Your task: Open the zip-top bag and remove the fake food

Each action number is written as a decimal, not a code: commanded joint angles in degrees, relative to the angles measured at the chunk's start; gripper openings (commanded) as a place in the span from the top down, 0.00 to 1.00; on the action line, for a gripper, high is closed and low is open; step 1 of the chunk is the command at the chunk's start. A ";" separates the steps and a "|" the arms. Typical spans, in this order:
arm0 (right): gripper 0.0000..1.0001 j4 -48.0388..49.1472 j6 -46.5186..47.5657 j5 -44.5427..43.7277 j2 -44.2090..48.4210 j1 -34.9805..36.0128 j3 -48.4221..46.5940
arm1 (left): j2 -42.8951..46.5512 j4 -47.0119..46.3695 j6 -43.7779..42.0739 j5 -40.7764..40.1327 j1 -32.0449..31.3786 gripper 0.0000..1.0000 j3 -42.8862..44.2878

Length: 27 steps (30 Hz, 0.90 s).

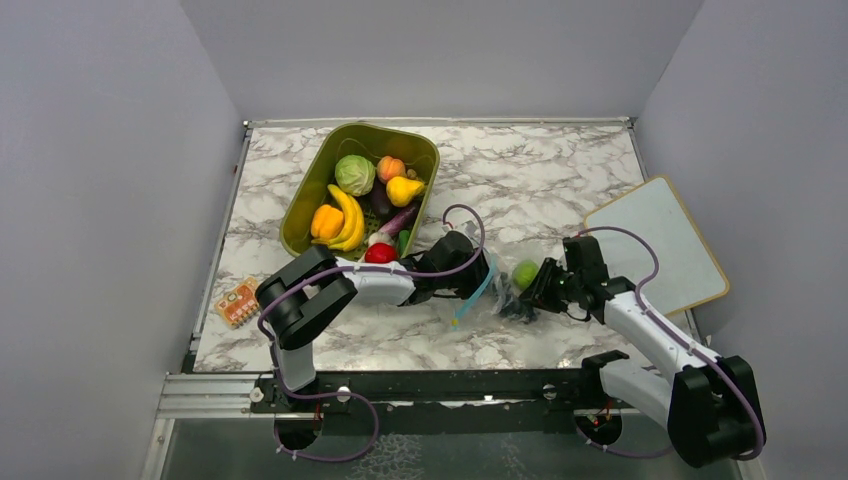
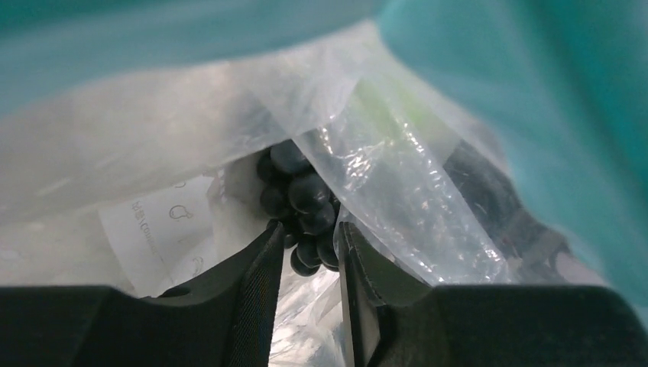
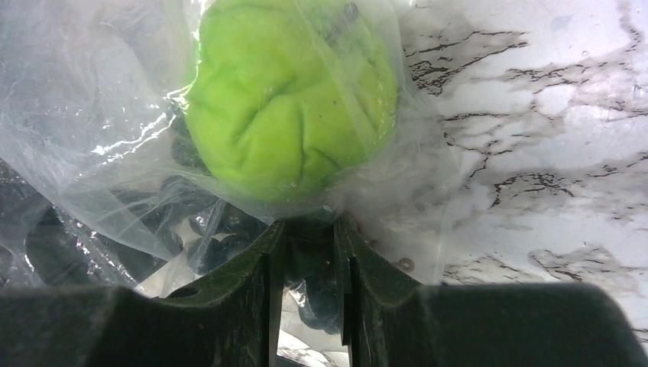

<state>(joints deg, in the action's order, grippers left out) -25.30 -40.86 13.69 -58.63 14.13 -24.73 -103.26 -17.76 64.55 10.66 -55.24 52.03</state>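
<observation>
Bag [image 3: 92, 115] pinched in right gripper [image 3: 309, 229]

one zip-top bag [image 3: 76, 92], one grape bunch [image 2: 302, 199], one light green fruit [image 3: 294, 99], one green bin [image 1: 300, 207], two arms [image 1: 300, 300] [image 1: 650, 335]

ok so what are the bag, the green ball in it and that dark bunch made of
Zip-top bag: thin clear plastic film, glossy; it crinkles and glints. Green ball: probably moulded plastic or foam, matte, with creased dimples. Dark bunch: likely hard plastic beads, smooth, each with a small highlight.
</observation>
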 commanded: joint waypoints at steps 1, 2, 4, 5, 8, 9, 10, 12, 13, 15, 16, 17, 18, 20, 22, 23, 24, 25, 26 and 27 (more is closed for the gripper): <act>0.71 1.66 -0.79 1.92 0.91 0.00 0.98 | 0.29 -2.22 -0.18 1.80 -0.26 0.66 1.83; 0.71 1.72 -0.87 1.87 1.01 0.00 1.02 | 0.31 -2.10 0.54 0.98 -0.27 0.66 1.41; 0.71 1.69 -0.84 2.07 1.06 0.02 1.02 | 0.07 -1.96 2.40 -0.54 -0.16 0.66 -0.11; 0.71 1.66 -0.85 2.20 0.99 0.02 1.09 | -0.15 -2.00 3.21 -0.80 -0.01 0.67 -0.65; 0.71 1.66 -0.74 2.34 1.20 0.02 1.11 | -1.95 -3.82 3.13 2.86 0.30 0.71 0.65; 0.71 1.66 -0.78 2.31 1.20 0.02 1.09 | -2.36 -4.32 2.67 4.34 0.27 0.75 2.11; 0.71 1.66 -0.80 2.19 1.20 0.02 1.17 | -2.46 -4.48 1.97 5.31 0.04 0.78 3.10; 0.71 1.87 -0.78 2.06 1.13 0.02 1.26 | -2.38 -4.55 0.40 7.26 -0.24 0.79 5.00; 0.71 1.85 -0.86 1.93 1.09 0.02 1.29 | -2.32 -4.73 -0.23 8.46 -0.22 0.79 5.64; 0.71 1.57 -1.23 1.50 1.13 0.02 1.26 | -1.97 -5.03 -0.99 10.67 -0.22 0.79 6.22; 0.71 1.65 -1.45 1.25 1.31 0.02 1.41 | -1.75 -5.66 -1.04 11.66 -0.22 0.80 6.23; 0.71 1.68 -1.79 0.86 1.57 0.02 1.50 | -1.37 -6.62 -1.09 12.57 -0.22 0.80 5.91; 0.71 1.59 -2.11 0.51 1.74 0.02 1.60 | -0.95 -7.33 -1.09 13.12 -0.29 0.80 5.53; 0.71 1.36 -2.44 0.16 2.17 0.02 1.54 | -0.24 -7.46 -1.47 12.79 -0.26 0.72 4.46; 0.71 1.33 -2.59 0.11 2.49 0.02 1.53 | -0.14 -6.85 -1.08 10.98 -0.09 0.63 2.39; 0.71 1.31 -2.64 0.11 2.61 0.02 1.48 | -0.35 -5.64 -0.94 9.91 -0.07 0.60 1.59; 0.71 1.11 -2.63 0.11 2.72 0.02 1.34 | -0.62 -3.55 -1.20 8.52 -0.04 0.53 1.35; 0.70 0.86 -2.52 0.03 2.72 0.02 1.21 | -0.96 -0.79 -1.90 7.08 -0.06 0.45 1.40; 0.70 0.68 -2.41 -0.06 2.78 0.02 1.04 | -1.25 2.05 -2.99 5.59 -0.12 0.40 1.74; 0.70 0.50 -2.23 -0.07 2.87 0.02 0.96 | -1.35 4.74 -3.84 4.04 -0.13 0.37 2.22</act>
<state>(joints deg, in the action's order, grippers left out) -24.86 -42.78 14.20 -56.66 14.13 -23.90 -105.01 -21.41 63.79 19.64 -55.18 54.50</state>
